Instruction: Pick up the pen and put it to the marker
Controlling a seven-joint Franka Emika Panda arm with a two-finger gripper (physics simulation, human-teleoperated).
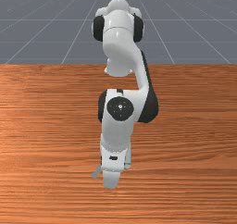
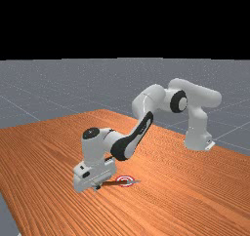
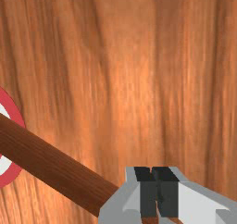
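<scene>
In the far view my gripper (image 2: 97, 186) is low over the table, at the near end of the brown pen (image 2: 113, 183). The pen's grey tip points to the far view's right, and its shaft crosses the red and white ring marker (image 2: 126, 181). Two dark pads of the gripper (image 3: 158, 193) stand almost together in the wrist view, a thin gap between them. The pen (image 3: 55, 170) runs from over the marker (image 3: 17, 119) to behind one finger, where its end is hidden. It is wider than that gap.
Orange-brown table (image 1: 185, 172) extends on both sides of the arm in the front view. The arm's links hang above the table in the far view, reaching back to the base at the right.
</scene>
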